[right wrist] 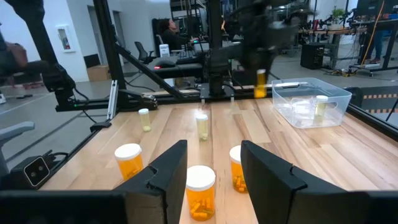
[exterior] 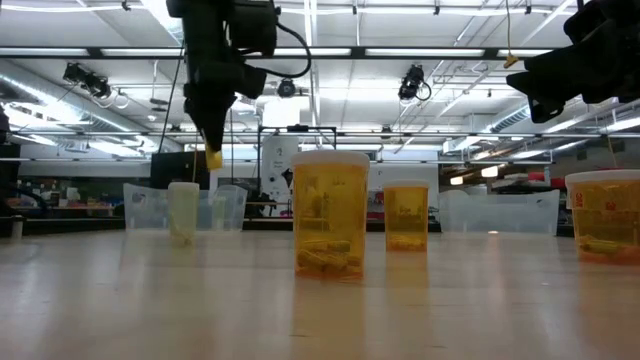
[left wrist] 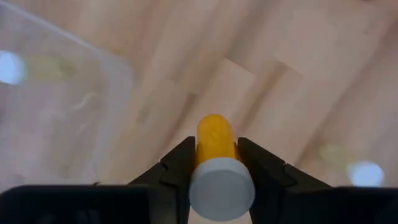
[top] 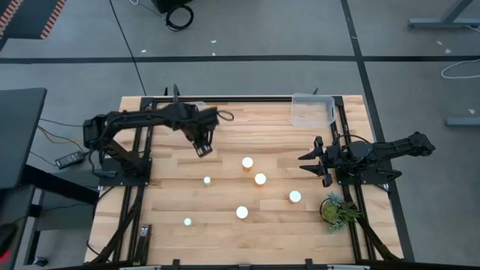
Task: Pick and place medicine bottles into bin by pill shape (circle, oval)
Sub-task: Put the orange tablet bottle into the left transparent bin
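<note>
Near the worktop's far left, the left hand point(top: 202, 149) carries a narrow medicine bottle point(left wrist: 216, 149) clamped between its fingers, beside a clear bin point(left wrist: 56, 112). Six bottles wait; the right hand point(top: 313, 165) idles, partly open.

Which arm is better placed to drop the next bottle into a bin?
The left. The left gripper is shut on a medicine bottle, lifted above the table beside the clear bin. The right gripper waits partly open and empty at the table's right side.

amber bottles point(exterior: 329, 225) with white caps point(top: 247, 162), pale wood table point(top: 225, 225), green plant point(top: 337, 209)
</note>
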Tool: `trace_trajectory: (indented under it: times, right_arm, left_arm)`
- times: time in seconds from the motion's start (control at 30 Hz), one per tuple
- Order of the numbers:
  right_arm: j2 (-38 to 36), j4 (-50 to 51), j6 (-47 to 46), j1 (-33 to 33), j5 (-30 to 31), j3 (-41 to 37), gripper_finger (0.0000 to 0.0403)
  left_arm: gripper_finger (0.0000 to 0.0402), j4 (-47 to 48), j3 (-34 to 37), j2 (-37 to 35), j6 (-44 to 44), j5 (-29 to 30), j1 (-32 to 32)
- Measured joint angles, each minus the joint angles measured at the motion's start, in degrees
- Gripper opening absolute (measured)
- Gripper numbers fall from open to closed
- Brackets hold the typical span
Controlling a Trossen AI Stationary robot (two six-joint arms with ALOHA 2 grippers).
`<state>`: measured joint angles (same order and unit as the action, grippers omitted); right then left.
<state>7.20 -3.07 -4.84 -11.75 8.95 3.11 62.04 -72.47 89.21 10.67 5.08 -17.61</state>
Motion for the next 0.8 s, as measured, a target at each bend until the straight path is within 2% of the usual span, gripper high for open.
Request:
trace_trajectory:
  times: [0.4, 0.8]
  right_arm:
    - [0.0, 0.0, 0.0, 0.0, 0.0, 0.0, 0.0157]
    - [0.0, 0.0, 0.0, 0.0, 0.0, 0.0, 0.0157]
  left_arm:
    - [0.0120, 0.3, -0.8, 0.0, -5.4, 1.8, -11.8]
    - [0.0121, -0.8, 0.1, 0.0, -5.5, 4.3, -21.7]
